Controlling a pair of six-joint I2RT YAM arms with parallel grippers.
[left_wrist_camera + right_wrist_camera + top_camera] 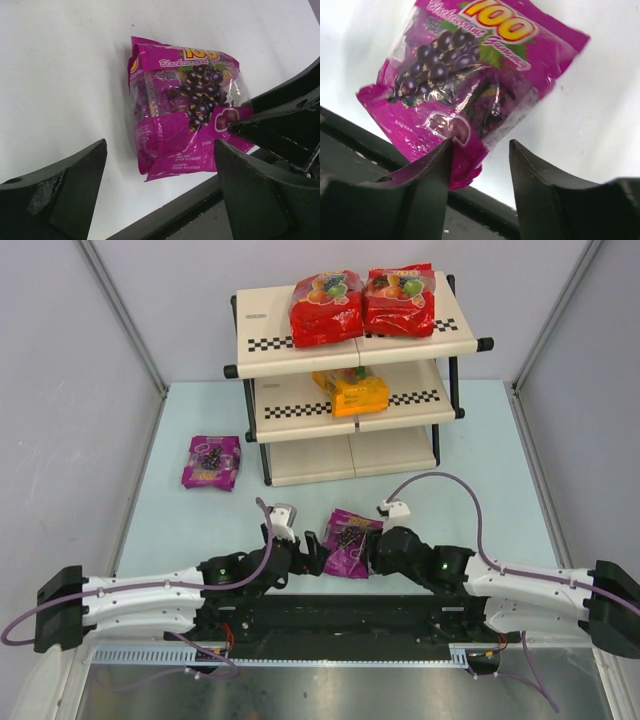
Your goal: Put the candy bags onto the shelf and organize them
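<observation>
Now, at the far left one purple bag [211,462] lies alone on the table [480,470], untouched. Your left hand [160,150] stands wide and released, facing the nearer purple bag [350,543], which rests flat near the table's front edge between both hands. Your right hand [481,150] is parted too, the bag's corner at one fingertip, unclamped. You're at the pick: close on this bag, then lift it to the shelf [300,415], probably its lowest tier.
</observation>
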